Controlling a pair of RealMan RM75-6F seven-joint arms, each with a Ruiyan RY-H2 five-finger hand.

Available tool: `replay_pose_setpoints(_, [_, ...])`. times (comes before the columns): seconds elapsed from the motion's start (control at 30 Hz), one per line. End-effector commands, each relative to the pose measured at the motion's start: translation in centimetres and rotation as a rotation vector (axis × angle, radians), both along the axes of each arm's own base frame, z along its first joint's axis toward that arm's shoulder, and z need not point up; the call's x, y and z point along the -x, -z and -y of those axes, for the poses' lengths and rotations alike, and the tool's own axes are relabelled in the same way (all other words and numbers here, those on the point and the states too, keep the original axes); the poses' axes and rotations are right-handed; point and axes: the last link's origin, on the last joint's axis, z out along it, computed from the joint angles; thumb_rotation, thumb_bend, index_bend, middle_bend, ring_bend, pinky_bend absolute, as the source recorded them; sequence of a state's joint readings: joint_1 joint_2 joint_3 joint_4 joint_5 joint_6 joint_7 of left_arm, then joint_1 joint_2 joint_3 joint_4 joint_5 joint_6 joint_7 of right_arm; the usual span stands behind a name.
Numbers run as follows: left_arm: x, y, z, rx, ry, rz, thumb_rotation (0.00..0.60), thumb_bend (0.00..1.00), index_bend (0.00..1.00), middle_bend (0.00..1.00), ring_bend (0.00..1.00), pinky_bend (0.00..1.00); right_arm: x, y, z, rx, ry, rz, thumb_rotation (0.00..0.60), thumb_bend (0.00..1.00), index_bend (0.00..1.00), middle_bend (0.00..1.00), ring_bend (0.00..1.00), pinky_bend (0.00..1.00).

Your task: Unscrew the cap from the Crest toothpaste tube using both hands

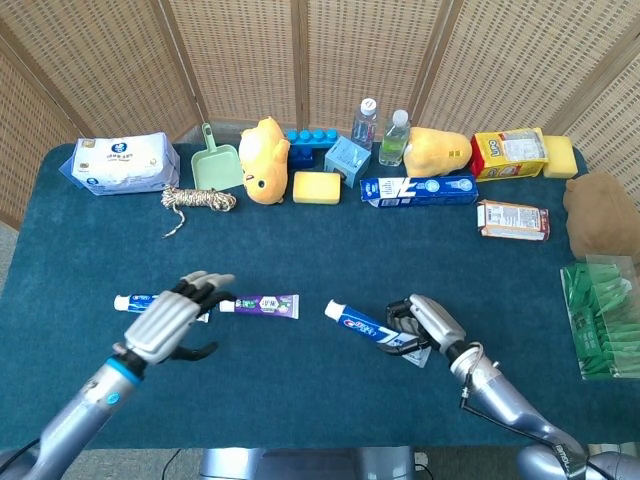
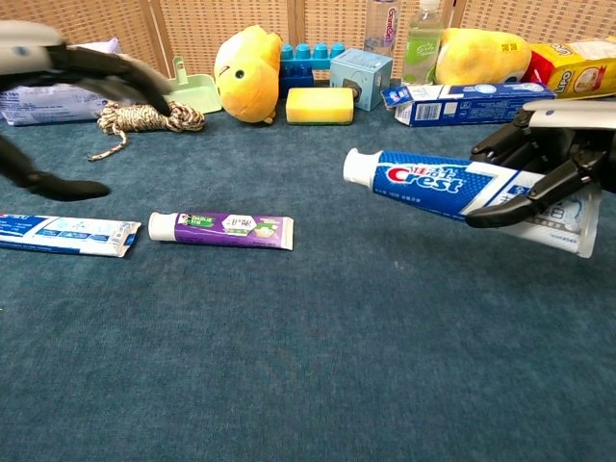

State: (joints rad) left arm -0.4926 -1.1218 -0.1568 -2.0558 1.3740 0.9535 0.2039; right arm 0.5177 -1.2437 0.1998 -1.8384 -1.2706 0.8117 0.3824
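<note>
So right now the right hand (image 2: 553,178) is wrapping its fingers around the back half of the Crest toothpaste tube (image 2: 452,185), holding it lifted a bit off the blue bench (image 1: 330,260) with the white cap (image 2: 357,166) pointing over toward the left side. The left hand (image 1: 175,315) is hovering over the other side with its fingers spread and nothing in it, sitting above a blue-and-white tube (image 1: 135,302) and just beside a purple tube (image 2: 223,229), well apart from the cap it needs to reach. My read on how this tube is going to handle: it's looking light and soft-bodied, so squeezing the middle is probably going to dent it and let it twist instead of staying put. The flat crimped tail and the stiffer shoulder right behind the cap are looking like the better spots to brace. The plastic skin seems glossy, so I'm guessing it's slippery under smooth fingers. The cap itself is small and rigid, probably ribbed though I can't really tell from here, so a fingertip pinch around it seems like the way to go. I'm thinking the main risk is the tube spinning inside the right hand's grip once the twisting starts.
</note>
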Motion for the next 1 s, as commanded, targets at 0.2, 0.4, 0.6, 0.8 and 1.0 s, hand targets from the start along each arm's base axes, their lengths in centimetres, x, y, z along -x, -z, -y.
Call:
replay_pose_setpoints(0.2, [-4.5,3.3,-2.9,0.155,0.025,0.068,0.600,0.24,0.24,0.12,0.13,0.11,-0.4,0.0,-0.7,-0.028,0.008,0.052,0.600,0.36,0.96,0.82,0.80,0.90])
replay_pose_setpoints(0.4, [-5.8,4.6,-3.9,0.207,-0.002,0.111,0.600,0.24,0.25,0.12,0.13,0.11,-0.5,-0.1,-1.2,-0.047,0.002,0.073,0.600,0.36,0.96,0.82,0.80,0.90])
replay_pose_setpoints(0.6, [-6.8,5.9,-4.6,0.241,-0.010,0.132,0.600,0.24,0.27,0.12,0.13,0.11,-0.7,0.0,-1.6,-0.072,-0.009,0.100,0.600,0.36,0.96,0.82,0.80,0.90])
replay_pose_setpoints(0.8, [-7.8,6.7,-4.8,0.271,-0.017,0.165,0.600,0.24,0.28,0.12,0.13,0.11,-1.1,-0.1,-2.0,-0.098,-0.019,0.124,0.600,0.36,0.96,0.82,0.80,0.90])
replay_pose_setpoints(1.0, [-8.8,7.2,-5.0,0.300,-0.018,0.188,0.600,0.24,0.28,0.13,0.13,0.12,-1.2,-0.1,-1.9,-0.111,-0.023,0.140,0.600,0.36,0.96,0.82,0.80,0.90])
